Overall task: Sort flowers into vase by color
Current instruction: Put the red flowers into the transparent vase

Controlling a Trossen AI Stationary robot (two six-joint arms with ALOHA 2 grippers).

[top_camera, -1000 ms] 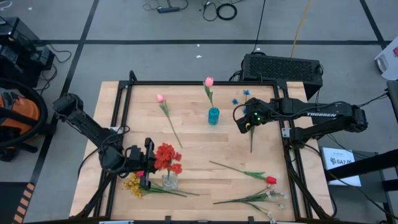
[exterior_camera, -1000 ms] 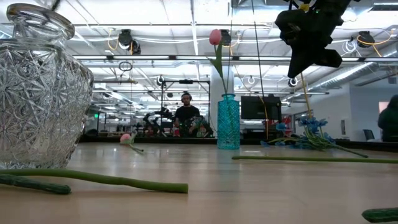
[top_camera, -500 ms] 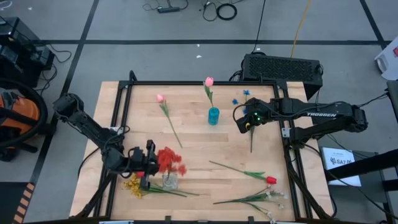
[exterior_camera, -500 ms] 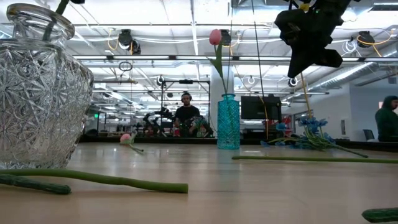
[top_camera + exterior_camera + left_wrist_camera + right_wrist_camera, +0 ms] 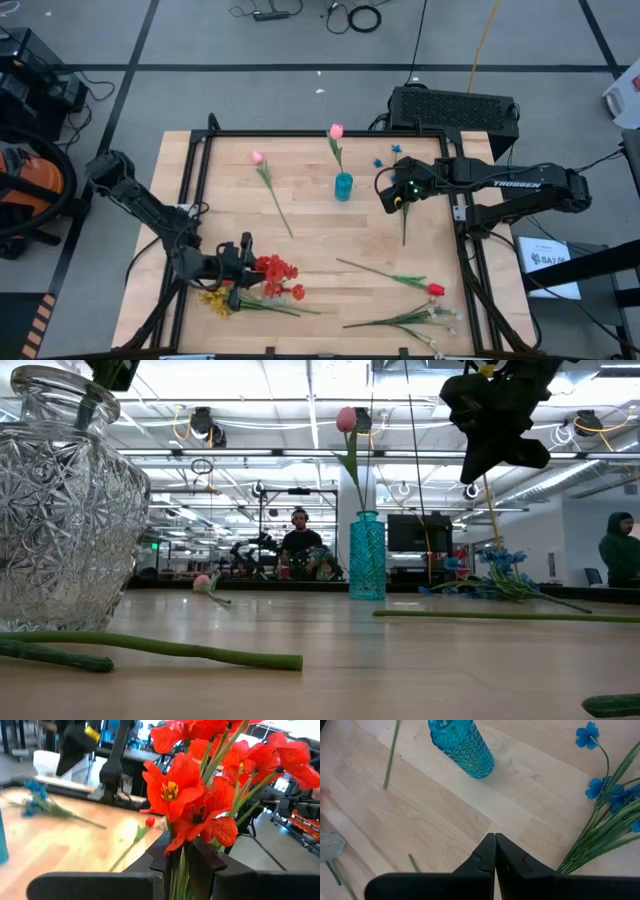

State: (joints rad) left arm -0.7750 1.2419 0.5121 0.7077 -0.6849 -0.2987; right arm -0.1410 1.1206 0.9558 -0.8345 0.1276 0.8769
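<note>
— Where do we have the cluster of red artificial flowers (image 5: pixel 277 275) on green stems?

— We see it at the near left of the pale wooden table (image 5: pixel 310 215), its stems running between the fingers of our left gripper (image 5: pixel 246 262). The blooms lean over the cut-glass clear vase (image 5: pixel 62 510), and the stems enter its neck. We cannot tell whether the fingers press the stems or merely flank them.

— And our right gripper (image 5: pixel 494 851)?

— Fingers pressed together, holding nothing, hanging above the table near the far right, beside the spray of small blue flowers (image 5: pixel 605 822).

— What else lies around?

— A pink tulip (image 5: pixel 336 132) stands in the slim turquoise glass vase (image 5: pixel 343 186). Another pink tulip on a long stem (image 5: pixel 268 185) lies flat to its left. A yellow bunch (image 5: pixel 213 298) lies just beside the clear vase, and a red tulip (image 5: pixel 434 289) with white blooms (image 5: pixel 440 318) lies at the near right.
</note>
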